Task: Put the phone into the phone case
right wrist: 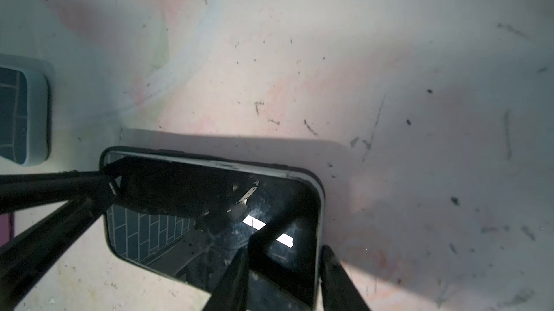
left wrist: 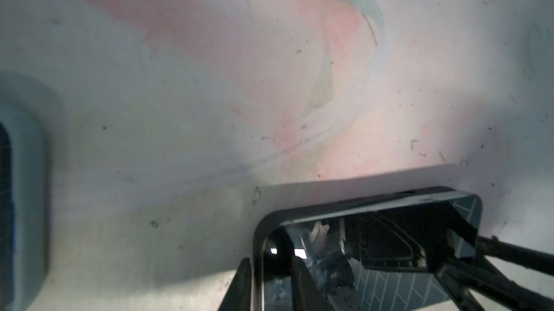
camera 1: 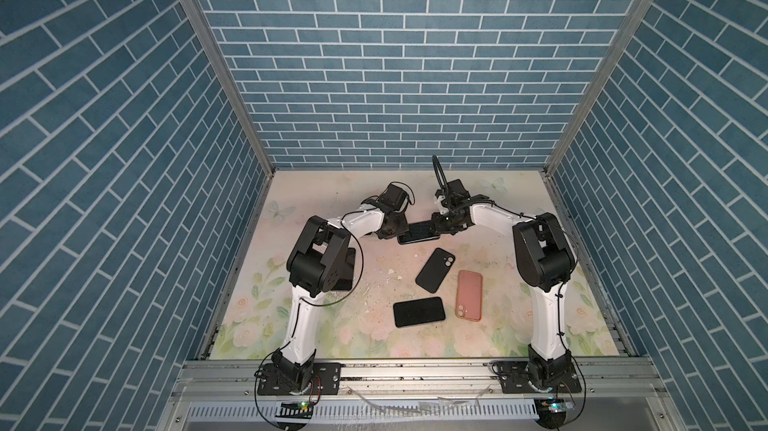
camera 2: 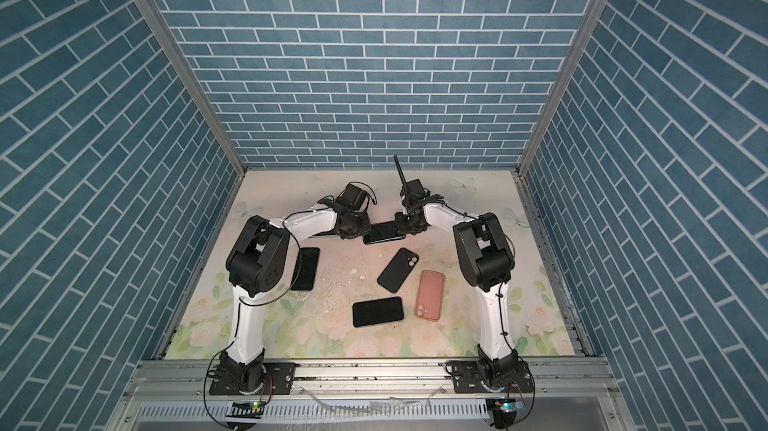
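A black phone (camera 1: pixel 417 234) lies on the floral table, casting a shadow beside it. A black phone case rim (left wrist: pixel 258 234) wraps its silver edge. My left gripper (camera 1: pixel 392 233) is at its left end. In the left wrist view the left gripper (left wrist: pixel 269 260) is part open over that end, one finger over the screen (left wrist: pixel 389 282) and one outside the edge. My right gripper (camera 1: pixel 440 227) is at the opposite end. The right wrist view shows the right gripper (right wrist: pixel 284 249) part open astride the phone's edge the same way.
Toward the table's front lie a black case, back up (camera 1: pixel 435 270), a pink case (camera 1: pixel 469 295) and a black phone, screen up (camera 1: pixel 419 311). Another black phone (camera 2: pixel 305 269) lies beside the left arm. A light-blue cased phone (right wrist: pixel 30 114) sits close to the one at my grippers.
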`<state>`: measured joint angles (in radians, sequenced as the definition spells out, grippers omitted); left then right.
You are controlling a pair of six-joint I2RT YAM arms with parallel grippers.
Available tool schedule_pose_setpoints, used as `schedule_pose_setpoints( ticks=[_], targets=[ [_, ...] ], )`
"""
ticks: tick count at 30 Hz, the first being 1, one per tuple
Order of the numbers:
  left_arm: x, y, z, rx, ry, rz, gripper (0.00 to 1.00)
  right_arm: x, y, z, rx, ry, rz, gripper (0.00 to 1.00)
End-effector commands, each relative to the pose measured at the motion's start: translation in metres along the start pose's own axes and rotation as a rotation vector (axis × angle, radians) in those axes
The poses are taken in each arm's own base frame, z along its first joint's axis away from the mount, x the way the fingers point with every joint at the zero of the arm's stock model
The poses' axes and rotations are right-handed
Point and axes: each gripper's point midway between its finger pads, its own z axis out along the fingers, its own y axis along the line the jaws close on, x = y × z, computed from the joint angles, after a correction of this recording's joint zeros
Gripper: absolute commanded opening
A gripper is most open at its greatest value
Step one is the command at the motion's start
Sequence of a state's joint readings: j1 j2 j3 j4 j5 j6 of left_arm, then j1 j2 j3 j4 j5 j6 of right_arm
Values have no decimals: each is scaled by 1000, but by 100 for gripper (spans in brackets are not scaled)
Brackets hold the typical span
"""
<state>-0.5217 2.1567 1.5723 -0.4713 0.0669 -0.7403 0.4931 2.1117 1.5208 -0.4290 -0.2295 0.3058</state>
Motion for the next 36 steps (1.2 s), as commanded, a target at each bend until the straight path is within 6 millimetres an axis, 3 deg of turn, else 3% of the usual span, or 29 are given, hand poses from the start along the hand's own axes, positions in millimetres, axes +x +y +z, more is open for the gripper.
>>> schedule_pose_setpoints(
  ticks=[1, 8, 11, 14, 19, 24, 31, 36],
  targets=[
    [66, 91, 29, -369, 232, 52, 22, 6, 6, -12, -9, 8, -29, 40],
    [62, 94, 26, -386, 239, 47, 23, -4, 5, -26, -76, -41, 26, 45],
    [53, 82, 20, -311, 199, 35, 28, -12, -1, -39, -107, -79, 63, 49],
    [36, 65, 5, -187, 119, 9, 39, -19, -7, -53, -130, -114, 79, 53],
    [5, 36, -29, 13, 9, -14, 76, -28, -14, -67, -158, -145, 70, 57],
    [-5, 24, -43, 156, -35, -49, 93, -30, -13, -60, -194, -134, 68, 61],
    [3, 6, -28, 385, -24, -139, 96, -27, -6, -35, -273, -56, 97, 60],
    [8, -1, -19, 454, -11, -194, 97, -20, -6, -17, -304, -2, 129, 60]
  ],
)
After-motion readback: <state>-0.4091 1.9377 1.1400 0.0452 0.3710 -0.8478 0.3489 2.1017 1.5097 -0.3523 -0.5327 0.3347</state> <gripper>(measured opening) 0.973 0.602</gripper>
